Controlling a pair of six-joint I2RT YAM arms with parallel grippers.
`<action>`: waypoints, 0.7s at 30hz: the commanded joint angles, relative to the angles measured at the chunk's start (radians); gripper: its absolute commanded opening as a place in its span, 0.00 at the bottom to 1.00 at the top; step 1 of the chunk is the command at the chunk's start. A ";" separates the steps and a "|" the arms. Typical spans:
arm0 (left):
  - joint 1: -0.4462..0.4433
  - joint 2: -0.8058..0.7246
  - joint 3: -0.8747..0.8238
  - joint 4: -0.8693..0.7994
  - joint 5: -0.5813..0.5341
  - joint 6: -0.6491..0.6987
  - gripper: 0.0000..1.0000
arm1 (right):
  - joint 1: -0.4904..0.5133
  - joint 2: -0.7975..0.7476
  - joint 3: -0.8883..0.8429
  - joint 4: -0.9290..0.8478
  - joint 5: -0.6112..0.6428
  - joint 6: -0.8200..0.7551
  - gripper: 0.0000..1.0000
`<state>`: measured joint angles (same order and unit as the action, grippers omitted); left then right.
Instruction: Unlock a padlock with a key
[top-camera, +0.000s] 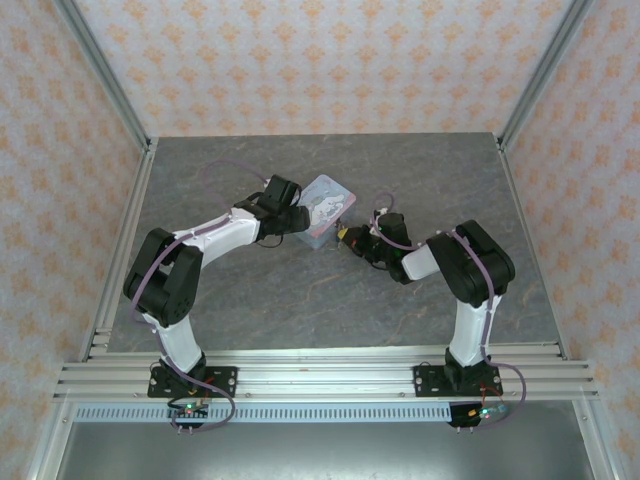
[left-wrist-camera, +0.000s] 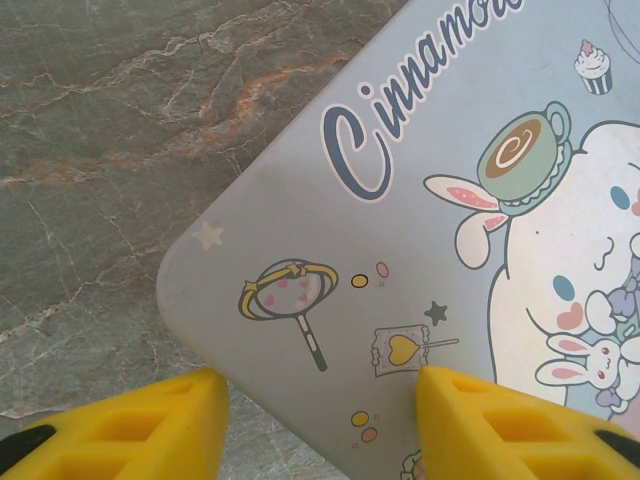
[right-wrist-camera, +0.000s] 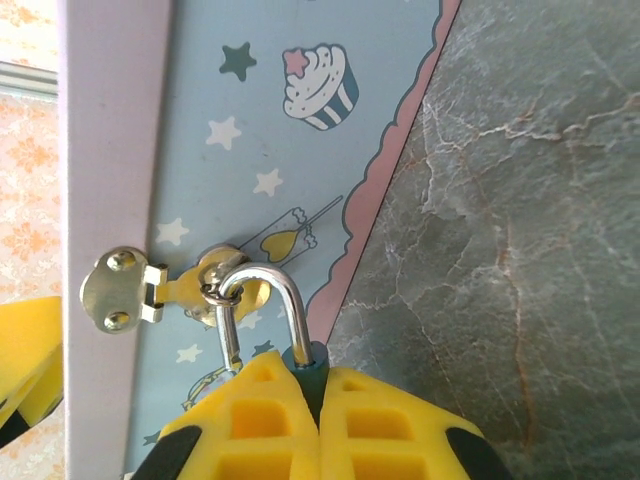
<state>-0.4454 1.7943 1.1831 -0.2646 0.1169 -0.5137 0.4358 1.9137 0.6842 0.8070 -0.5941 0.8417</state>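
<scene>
I am viewing the tin (top-camera: 326, 202) on the grey marble table (top-camera: 300, 310), lying just toward 12 o'clock from the table's centre. In the top view the left gripper (top-camera: 298, 216) is standing at the tin's 8 o'clock side and the right gripper (top-camera: 350, 238) at its 4 o'clock side. In the left wrist view the yellow fingers (left-wrist-camera: 130, 425) are standing apart, straddling one rounded corner of the printed lid. One finger is sitting just beside the tin's edge and the other is overlapping the lid. This claw is not grasping the tin but merely bracketing it. In the right wrist view the right claw is clenched, with its two fingertips pressing together on the body of the padlock (right-wrist-camera: 290, 310). A sliver of blue-green body is showing between them. The silver shackle is arching toward 12 o'clock from the fingertips and passing through the staple of the hasp (right-wrist-camera: 122, 290) on the tin's side wall, so the padlock is hanging at the tin's latch.
</scene>
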 joint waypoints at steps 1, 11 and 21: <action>0.015 0.109 -0.072 -0.269 -0.088 0.048 0.50 | -0.014 -0.027 -0.027 -0.127 0.127 0.029 0.00; 0.014 0.109 -0.075 -0.265 -0.080 0.047 0.48 | -0.013 -0.031 0.037 -0.174 0.204 0.077 0.00; 0.013 0.140 -0.085 -0.260 -0.075 0.046 0.48 | 0.004 0.018 0.041 -0.076 0.281 0.174 0.00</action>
<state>-0.4454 1.8053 1.1839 -0.2527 0.1200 -0.5140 0.4641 1.8988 0.7204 0.7422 -0.4778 0.9562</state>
